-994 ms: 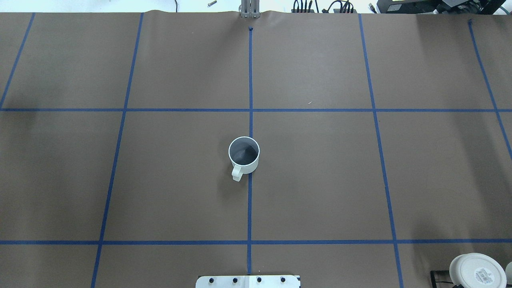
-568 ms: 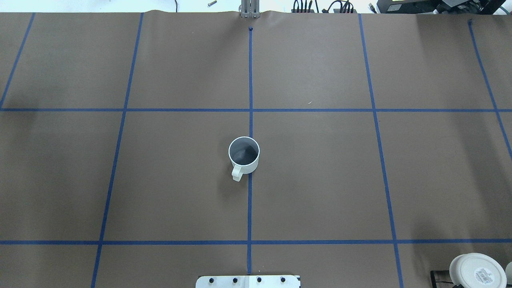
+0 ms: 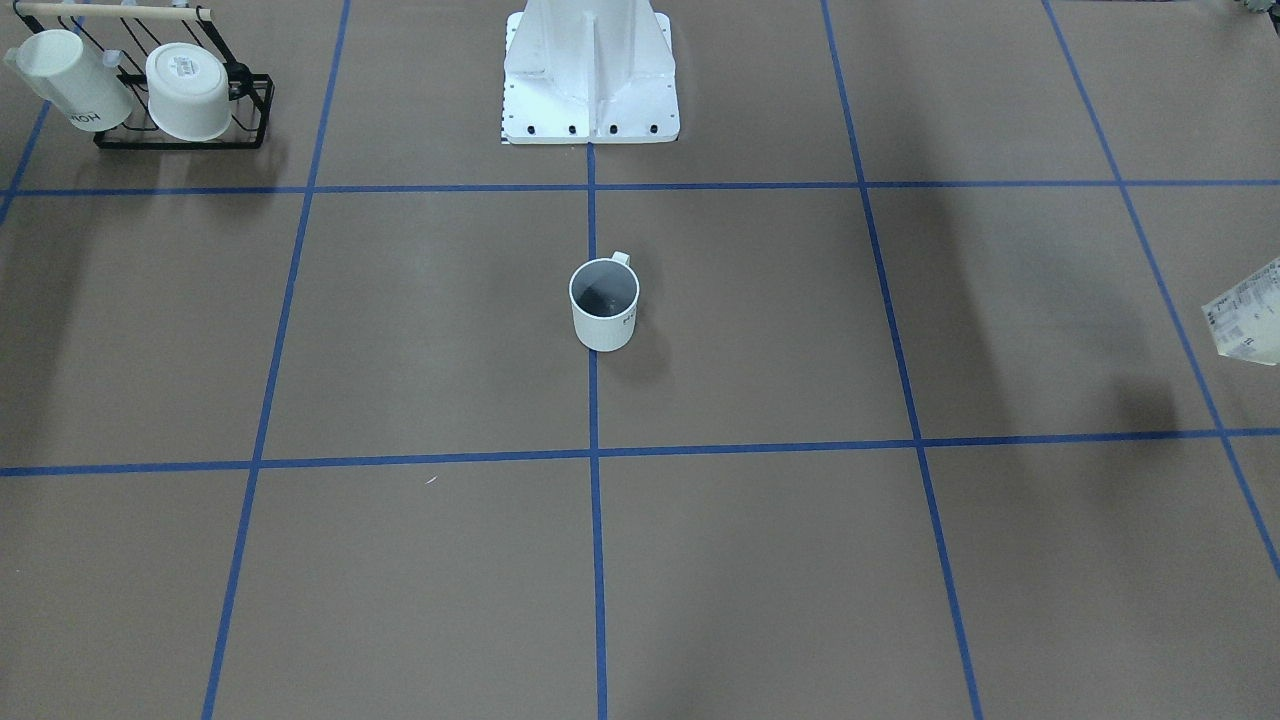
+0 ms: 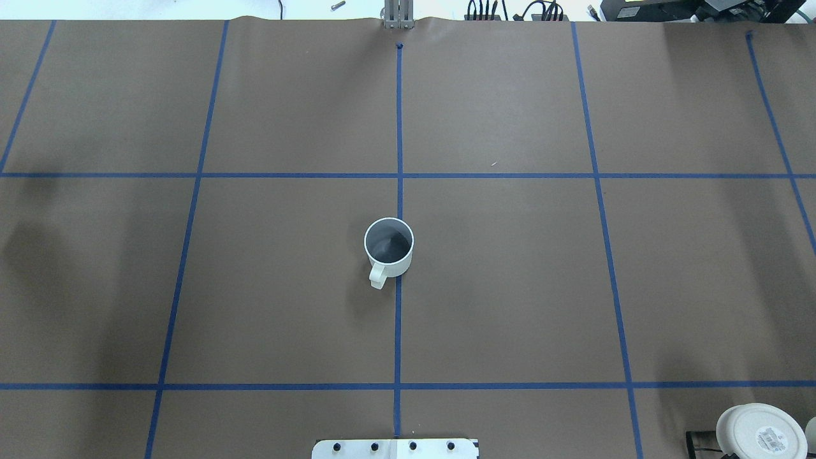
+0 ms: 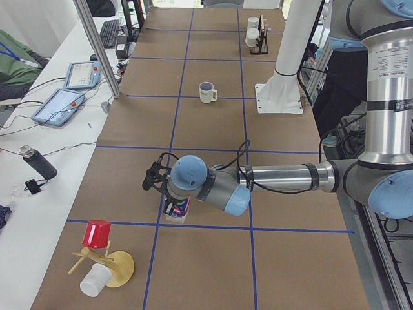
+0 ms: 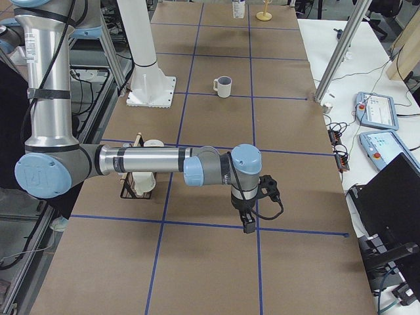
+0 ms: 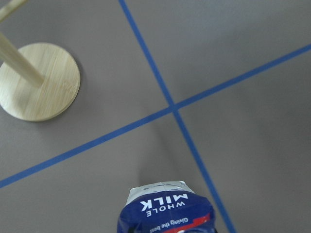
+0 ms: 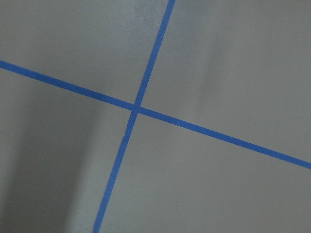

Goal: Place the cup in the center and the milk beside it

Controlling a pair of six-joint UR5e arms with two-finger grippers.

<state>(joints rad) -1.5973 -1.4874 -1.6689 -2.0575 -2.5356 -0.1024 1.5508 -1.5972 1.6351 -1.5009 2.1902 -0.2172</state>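
**Overhead view:** the cup [image 4: 389, 247] is standing upright on the centre [image 4: 440, 287], over the middle tape line, exactly where it was a second ago. One thing is changing: at the left edge of the frame, mid-height, a soft shadow is spreading downward and darkening. This is judged to be the left arm bringing its load inward. Neither gripper is showing here. The cup step is looking complete, and the milk step is looking under way.

**Front-facing view:** the milk [image 3: 1245, 322] is entering at the right edge, mid-height. It is tilted, only its white printed lower part is in frame, and it is well apart from the cup. A dark patch is lying on the paper to its lower left, so the milk is probably riding clear of the table.

**Exterior left view:** the left gripper [image 5: 174, 204] is sitting at the top of the milk, lower middle of the frame, near a tape crossing. How far it is opening cannot be told from here.

**Exterior right view:** the right gripper [image 6: 249, 223] is pointing down over bare paper at lower centre. Its opening cannot be told either.

**Left wrist view:** the blue top of the milk, reading "WHOLE MILK", is filling the bottom centre, and no fingers are showing. A wooden stand base [image 7: 39, 80] is lying at upper left.

**Right wrist view:** only a tape crossing is showing — nothing held is visible.
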